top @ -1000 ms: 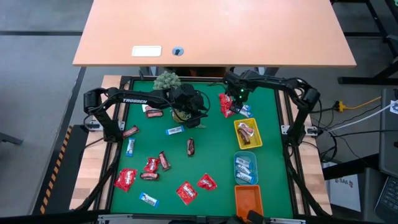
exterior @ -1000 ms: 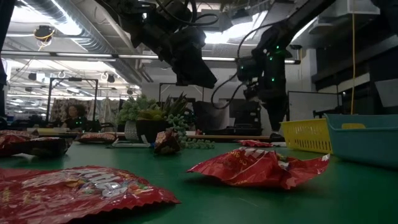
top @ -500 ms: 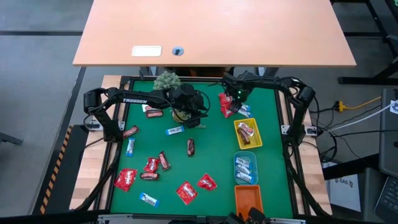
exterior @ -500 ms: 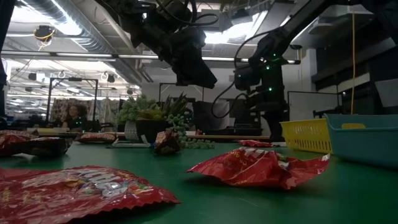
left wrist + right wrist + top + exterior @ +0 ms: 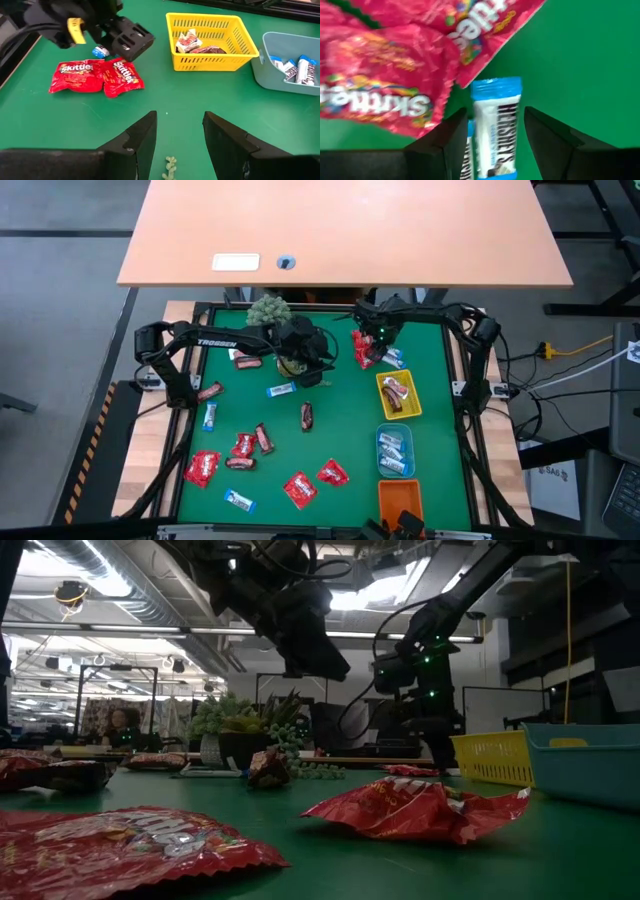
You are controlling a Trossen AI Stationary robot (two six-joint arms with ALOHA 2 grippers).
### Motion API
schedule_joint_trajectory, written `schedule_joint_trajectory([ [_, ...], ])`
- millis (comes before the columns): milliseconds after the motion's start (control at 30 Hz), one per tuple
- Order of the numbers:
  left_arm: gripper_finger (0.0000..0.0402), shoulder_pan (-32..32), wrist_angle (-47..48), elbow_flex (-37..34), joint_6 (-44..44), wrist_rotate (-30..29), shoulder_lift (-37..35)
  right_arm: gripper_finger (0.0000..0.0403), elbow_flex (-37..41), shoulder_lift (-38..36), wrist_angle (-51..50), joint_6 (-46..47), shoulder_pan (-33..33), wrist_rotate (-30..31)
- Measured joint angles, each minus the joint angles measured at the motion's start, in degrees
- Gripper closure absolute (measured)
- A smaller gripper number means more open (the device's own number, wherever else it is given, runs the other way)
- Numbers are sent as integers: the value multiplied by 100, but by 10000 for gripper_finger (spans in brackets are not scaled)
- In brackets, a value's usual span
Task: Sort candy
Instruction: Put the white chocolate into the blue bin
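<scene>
Your right end effector (image 5: 490,140) hangs with fingers apart around the blue-and-white candy (image 5: 495,125) near the table's far edge, ready to pinch it for the blue tray (image 5: 394,450), while your left end effector (image 5: 180,135) waits with fingers apart.

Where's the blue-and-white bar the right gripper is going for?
The blue-and-white bar lies between the open right gripper's fingers, at the table's far right, beside two red Skittles packets.

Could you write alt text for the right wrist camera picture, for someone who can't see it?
The right hand, open, hovers over a blue-and-white Hershey's bar on the green table, beside two red Skittles packets.
</scene>
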State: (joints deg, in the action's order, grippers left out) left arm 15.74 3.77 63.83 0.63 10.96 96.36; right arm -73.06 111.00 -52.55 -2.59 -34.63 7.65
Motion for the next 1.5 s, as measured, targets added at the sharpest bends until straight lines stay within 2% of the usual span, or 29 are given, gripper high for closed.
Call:
schedule_joint_trajectory([
  [933,246,-259,-48,0,155,0,0,211,-15,177,-16,-68,2,-77],
  [1033,246,-259,-48,0,153,0,0,224,-13,177,-18,-87,2,-99],
  [1300,246,-259,-47,0,153,0,0,295,-11,179,10,-268,4,-74],
  [1500,246,-259,-44,0,153,0,0,307,-15,166,2,-415,-71,-29],
])
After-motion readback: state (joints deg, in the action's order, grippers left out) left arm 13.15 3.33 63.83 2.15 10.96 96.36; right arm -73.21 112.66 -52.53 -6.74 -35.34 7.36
